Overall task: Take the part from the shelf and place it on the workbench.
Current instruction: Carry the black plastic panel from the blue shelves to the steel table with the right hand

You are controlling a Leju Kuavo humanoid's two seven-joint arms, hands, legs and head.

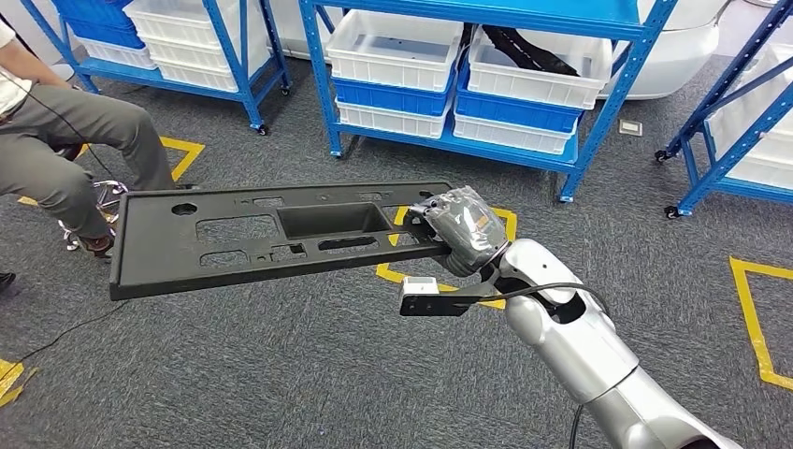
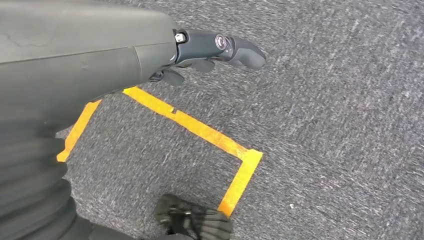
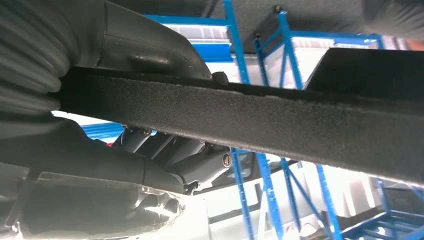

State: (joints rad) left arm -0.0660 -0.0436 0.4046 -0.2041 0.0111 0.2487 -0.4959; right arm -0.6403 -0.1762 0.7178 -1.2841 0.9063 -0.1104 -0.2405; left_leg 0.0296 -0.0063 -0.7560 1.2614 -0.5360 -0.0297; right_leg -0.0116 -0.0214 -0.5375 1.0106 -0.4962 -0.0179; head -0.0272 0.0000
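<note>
Black moulded plastic, the long flat part (image 1: 271, 234) hangs level in the air above the grey carpet (image 1: 281, 374), gripped at one end by the right hand (image 1: 463, 229), whose fingers (image 3: 200, 165) lie over its top while the thumb presses from below; the rest of the panel stretches away from the fingers toward a seated person (image 1: 65, 140). The silver forearm reaches in from below. The left hand (image 2: 220, 50) hangs over yellow floor tape (image 2: 200, 130), its fingers partly curled, holding nothing. Beyond the fingers stands a blue shelf (image 1: 486, 19) with white bins (image 1: 393, 47); one bin (image 1: 538, 70) holds a dark object, hard to make out.
</note>
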